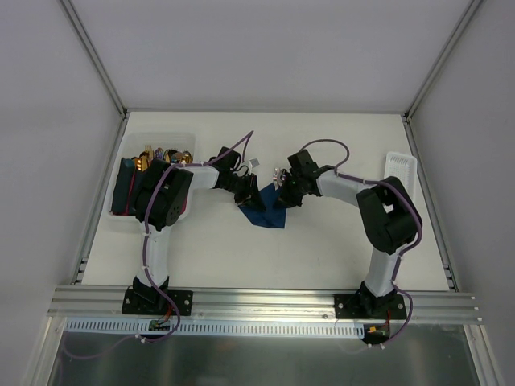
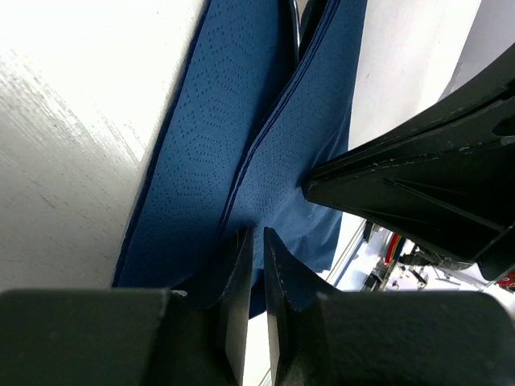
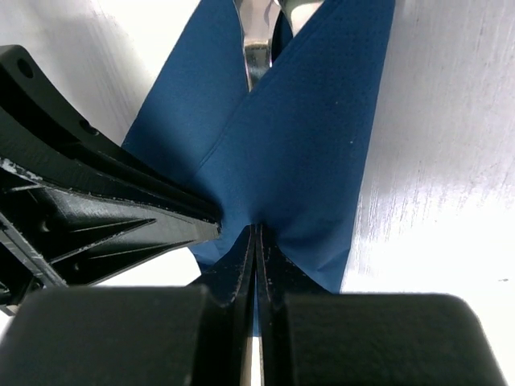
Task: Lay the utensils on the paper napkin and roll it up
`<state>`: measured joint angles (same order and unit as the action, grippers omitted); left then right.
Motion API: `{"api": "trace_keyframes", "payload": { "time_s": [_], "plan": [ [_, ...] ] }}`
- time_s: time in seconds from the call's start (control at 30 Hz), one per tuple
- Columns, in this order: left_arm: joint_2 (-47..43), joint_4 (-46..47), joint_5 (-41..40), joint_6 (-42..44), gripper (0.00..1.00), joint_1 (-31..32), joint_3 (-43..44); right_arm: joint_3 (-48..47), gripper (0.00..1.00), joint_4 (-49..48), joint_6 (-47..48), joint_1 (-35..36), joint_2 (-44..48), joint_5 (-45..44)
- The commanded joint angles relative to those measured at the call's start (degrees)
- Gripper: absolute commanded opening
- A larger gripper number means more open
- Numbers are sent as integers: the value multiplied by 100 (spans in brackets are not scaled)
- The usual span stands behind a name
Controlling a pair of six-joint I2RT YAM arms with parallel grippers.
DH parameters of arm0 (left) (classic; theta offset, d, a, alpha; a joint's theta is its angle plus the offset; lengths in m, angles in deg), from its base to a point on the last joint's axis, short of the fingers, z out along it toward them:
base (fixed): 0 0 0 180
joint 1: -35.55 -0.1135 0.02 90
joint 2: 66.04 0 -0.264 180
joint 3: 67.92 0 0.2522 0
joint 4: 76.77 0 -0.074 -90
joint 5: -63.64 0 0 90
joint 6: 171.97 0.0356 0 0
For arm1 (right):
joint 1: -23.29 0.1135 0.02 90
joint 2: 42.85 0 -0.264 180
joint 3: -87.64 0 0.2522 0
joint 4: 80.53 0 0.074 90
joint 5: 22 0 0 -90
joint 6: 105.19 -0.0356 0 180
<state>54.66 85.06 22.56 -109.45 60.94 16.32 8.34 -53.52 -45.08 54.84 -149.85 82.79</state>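
Right wrist view first, closest thing in: the right gripper has its jaws pressed together on an edge of the navy-blue paper napkin, with no gap I can see. Left wrist view shows the left gripper doing the same just beside it, jaws down to a thin slit with napkin paper in it. So both pincers have the same lifted fold, almost touching each other, around the middle of the white table between the two arms.

Further out along the fold, the slim shiny silver metal utensils poke out from under the paper, which drapes over them on both sides. I can't tell how many there are from here.

My read is we're at the start of the roll. To do it well, I'd carry the fold over the utensils with both arms together, low and at the same pace, so the thin paper doesn't tear or twist between the two pinches. Keep it snug on the handles so nothing slides out the end. At far left, the white bin of loose gold and silver utensils and dark folded napkins is well apart, so no worry there.
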Motion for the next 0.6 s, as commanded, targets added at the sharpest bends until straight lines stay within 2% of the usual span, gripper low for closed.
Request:
{"api": "trace_keyframes", "payload": {
  "time_s": [0.0,0.57],
  "plan": [
    [111,-315,-322,235,12,-51,-8,-135,0,10,115,18,-84,-142],
    [23,-333,-366,279,12,-78,-95,-222,0,503,598,18,-655,-424]
  ]
}}
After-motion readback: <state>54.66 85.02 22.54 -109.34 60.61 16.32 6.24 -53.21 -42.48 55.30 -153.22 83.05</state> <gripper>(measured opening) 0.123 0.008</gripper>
